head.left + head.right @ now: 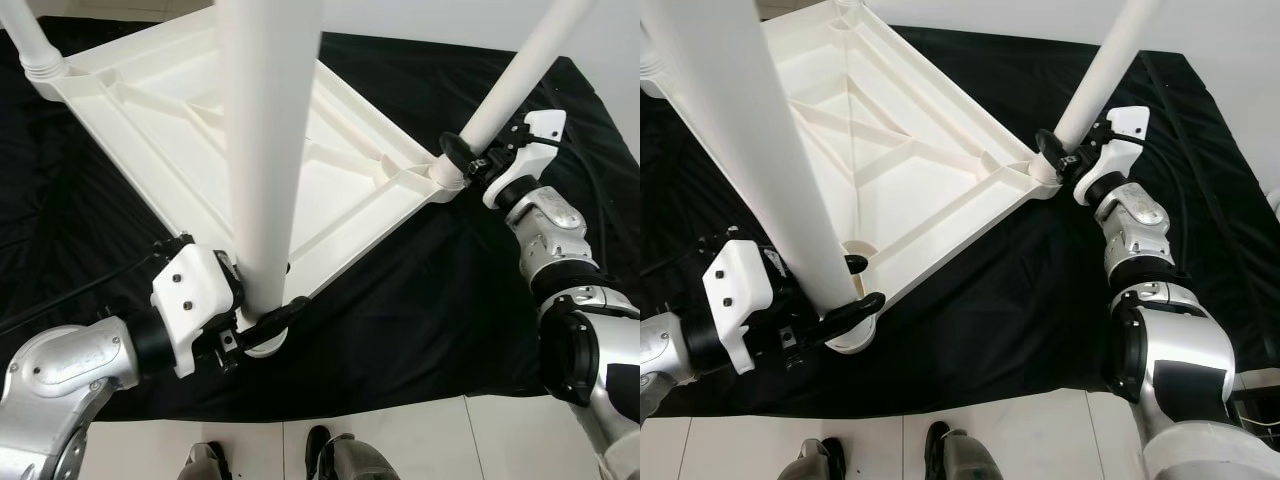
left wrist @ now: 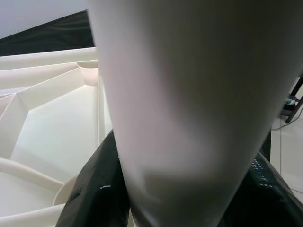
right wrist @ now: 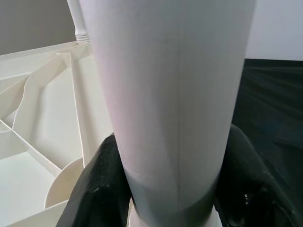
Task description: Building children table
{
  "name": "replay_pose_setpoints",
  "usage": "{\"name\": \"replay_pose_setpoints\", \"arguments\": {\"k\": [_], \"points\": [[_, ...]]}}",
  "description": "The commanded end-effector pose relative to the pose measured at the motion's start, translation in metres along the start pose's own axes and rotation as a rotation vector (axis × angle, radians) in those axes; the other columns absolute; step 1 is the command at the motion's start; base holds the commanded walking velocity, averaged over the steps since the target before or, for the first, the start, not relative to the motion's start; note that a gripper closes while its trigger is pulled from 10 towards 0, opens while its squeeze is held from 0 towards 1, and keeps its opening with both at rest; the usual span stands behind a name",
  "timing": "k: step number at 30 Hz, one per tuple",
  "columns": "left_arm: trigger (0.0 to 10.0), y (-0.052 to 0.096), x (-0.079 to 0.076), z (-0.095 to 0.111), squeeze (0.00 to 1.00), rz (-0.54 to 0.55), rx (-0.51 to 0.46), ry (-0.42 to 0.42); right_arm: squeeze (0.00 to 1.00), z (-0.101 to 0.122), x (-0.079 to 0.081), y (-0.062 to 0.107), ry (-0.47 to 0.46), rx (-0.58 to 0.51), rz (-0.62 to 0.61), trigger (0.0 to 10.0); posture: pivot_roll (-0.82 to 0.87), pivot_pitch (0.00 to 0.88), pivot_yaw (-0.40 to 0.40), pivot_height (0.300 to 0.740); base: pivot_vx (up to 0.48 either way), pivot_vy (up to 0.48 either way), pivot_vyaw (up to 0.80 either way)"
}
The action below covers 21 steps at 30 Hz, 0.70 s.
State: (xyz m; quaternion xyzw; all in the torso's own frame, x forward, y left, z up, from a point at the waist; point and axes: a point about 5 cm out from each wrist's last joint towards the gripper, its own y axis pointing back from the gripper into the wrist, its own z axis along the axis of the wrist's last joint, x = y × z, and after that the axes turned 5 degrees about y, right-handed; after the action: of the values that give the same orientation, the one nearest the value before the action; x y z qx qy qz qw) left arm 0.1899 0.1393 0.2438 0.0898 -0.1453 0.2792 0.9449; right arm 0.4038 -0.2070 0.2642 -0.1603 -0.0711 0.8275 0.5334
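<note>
So the white plastic ribbed tabletop [image 1: 330, 190] lies upside down on the black cloth [image 1: 430, 320], and leg-fitting looks like the step in hand. The left gripper [image 1: 262, 322] is clamped round the white tube leg [image 1: 268, 150] at the near corner, the right gripper [image 1: 462, 158] round the right-corner leg [image 1: 525, 70]. Next is probably twisting both firmly into their sockets.

silver arms [image 1: 60, 375], white wrist housings [image 1: 190, 305], black fingers [image 1: 275, 322]

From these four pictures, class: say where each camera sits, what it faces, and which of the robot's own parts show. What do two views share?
Left eye view: head, looking down on the upturned white tabletop on black cloth; both arms show.
Right eye view: same scene, shifted; right gripper clasps the far leg.
Left wrist view: along the left gripper, around the near leg.
Right wrist view: black fingers around the far leg.
Both wrist views share the tabletop's ribbed underside.
</note>
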Motion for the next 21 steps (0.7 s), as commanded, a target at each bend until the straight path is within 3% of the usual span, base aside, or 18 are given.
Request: {"name": "replay_pose_setpoints", "arguments": {"k": [1, 10, 14, 21], "points": [[0.0, 0.000, 0.005, -0.044, 0.00, 0.179, 0.211, 0.218, 0.00, -0.026, 0.057, -0.009, -0.080, 0.053, 0.394, 0.0, 0.17, 0.308, -0.132, 0.740, 0.000, 0.000, 0.00], [0.0, 0.001, 0.004, -0.044, 0.00, 0.186, 0.214, 0.217, 0.00, -0.027, 0.059, -0.009, -0.085, 0.054, 0.399, 0.0, 0.17, 0.308, -0.132, 0.740, 0.000, 0.000, 0.00], [0.0, 0.017, 0.005, -0.036, 0.00, 0.261, 0.220, 0.215, 0.00, -0.033, 0.092, -0.019, -0.130, 0.054, 0.485, 0.0, 0.23, 0.287, -0.140, 0.740, 0.000, 0.000, 0.00], [0.0, 0.019, 0.001, -0.036, 0.00, 0.276, 0.221, 0.222, 0.00, -0.035, 0.098, -0.020, -0.138, 0.060, 0.497, 0.0, 0.25, 0.278, -0.150, 0.740, 0.000, 0.000, 0.00]]}}
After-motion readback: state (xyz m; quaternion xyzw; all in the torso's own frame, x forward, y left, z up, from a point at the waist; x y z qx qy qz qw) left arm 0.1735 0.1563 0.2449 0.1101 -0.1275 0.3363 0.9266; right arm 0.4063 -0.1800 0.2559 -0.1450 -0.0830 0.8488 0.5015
